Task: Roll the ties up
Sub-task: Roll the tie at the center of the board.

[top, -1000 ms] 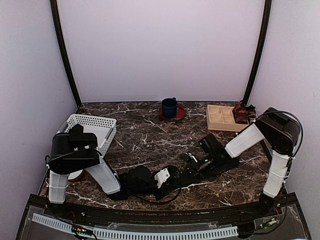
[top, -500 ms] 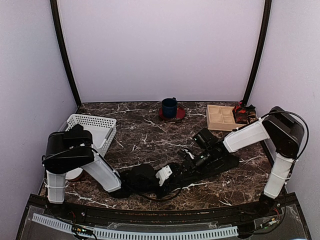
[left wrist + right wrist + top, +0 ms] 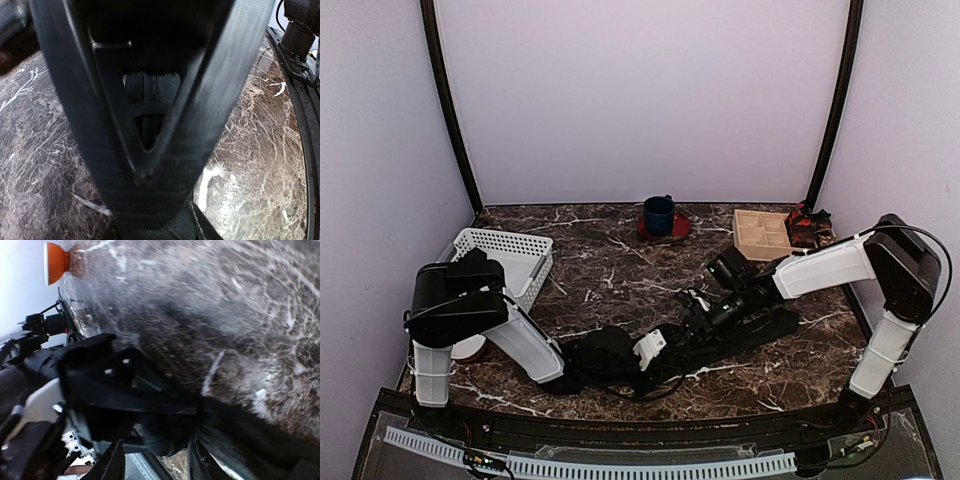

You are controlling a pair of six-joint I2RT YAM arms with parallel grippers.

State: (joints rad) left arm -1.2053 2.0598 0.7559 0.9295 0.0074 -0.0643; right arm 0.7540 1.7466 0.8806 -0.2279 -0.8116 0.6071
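A black tie (image 3: pixel 760 328) lies across the near middle of the marble table, its wider end to the right. My left gripper (image 3: pixel 670 345) reaches in low from the left; in the left wrist view its fingertips stand a little apart at the tie's fabric (image 3: pixel 170 225). My right gripper (image 3: pixel 695 322) comes in from the right, just past the left one. In the right wrist view its fingers (image 3: pixel 114 465) stand apart, with a bunched part of the tie (image 3: pixel 170 437) between them. The strip (image 3: pixel 260 435) runs off to the lower right. No other tie shows.
A white basket (image 3: pixel 505 258) stands at the left, and a blue mug (image 3: pixel 659 214) on a red coaster at the back middle. A wooden compartment tray (image 3: pixel 765 235) sits at the back right. A black rail (image 3: pixel 620 425) lines the near edge.
My right arm has stretched out flatter and moved its gripper a little up and away. The left gripper has stayed in place. The tie stays pinched between them.
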